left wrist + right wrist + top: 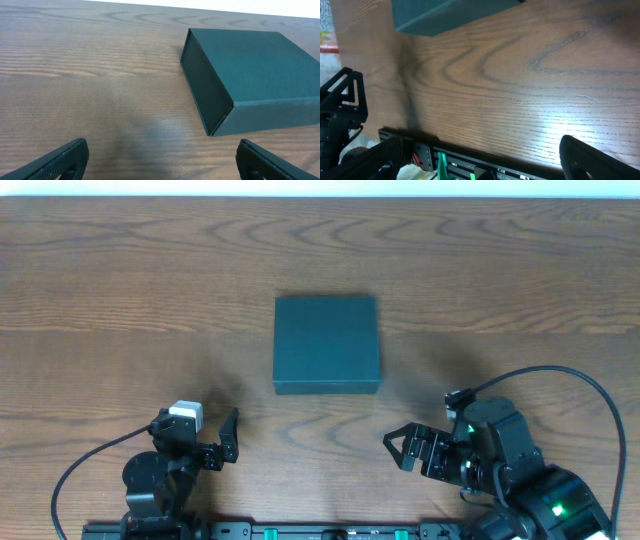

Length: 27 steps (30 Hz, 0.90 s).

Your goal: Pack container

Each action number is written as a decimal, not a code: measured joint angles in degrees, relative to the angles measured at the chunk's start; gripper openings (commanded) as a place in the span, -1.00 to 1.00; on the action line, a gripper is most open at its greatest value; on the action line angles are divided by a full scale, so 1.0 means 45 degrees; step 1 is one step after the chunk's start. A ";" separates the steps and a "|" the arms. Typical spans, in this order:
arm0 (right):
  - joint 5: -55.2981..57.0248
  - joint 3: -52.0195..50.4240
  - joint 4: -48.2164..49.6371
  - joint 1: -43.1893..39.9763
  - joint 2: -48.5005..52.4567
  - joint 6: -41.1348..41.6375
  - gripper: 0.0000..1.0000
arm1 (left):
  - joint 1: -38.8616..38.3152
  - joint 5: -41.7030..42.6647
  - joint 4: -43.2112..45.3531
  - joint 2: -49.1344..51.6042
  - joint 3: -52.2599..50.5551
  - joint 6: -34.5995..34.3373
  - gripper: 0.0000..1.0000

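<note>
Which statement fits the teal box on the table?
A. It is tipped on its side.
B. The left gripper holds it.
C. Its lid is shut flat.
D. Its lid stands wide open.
C. From overhead the container shows one unbroken flat top. It lies flat on the table, apart from the open left gripper and the open right gripper.

No readable text, label, brand, number or sign anywhere in view.

I saw matte black bodies: left gripper (196, 430) wore a white block (186, 413); right gripper (405, 450), lower right, showed green lights (556, 508) and a looping cable (590, 385).
</note>
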 measured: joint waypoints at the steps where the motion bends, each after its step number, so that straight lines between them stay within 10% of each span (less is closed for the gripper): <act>1: 0.0000 0.0000 0.0000 0.0000 0.0000 0.0000 0.99 | 0.0000 0.0000 0.0000 0.0000 0.0000 0.0000 0.90; 12: 0.2312 -0.0039 0.0034 0.0219 -0.0228 -0.0189 0.98 | 0.0000 0.0000 0.0000 0.0000 0.0000 0.0000 0.90; 18: 0.7834 -0.1617 0.0903 0.0607 -0.3653 -0.0277 0.99 | 0.0000 0.0005 0.0000 0.0000 0.0000 0.0000 0.90; 27: 0.9360 -0.5931 0.2686 0.0607 -0.6815 -0.0277 0.98 | 0.0000 0.0005 0.0015 0.0000 -0.0005 0.0000 0.90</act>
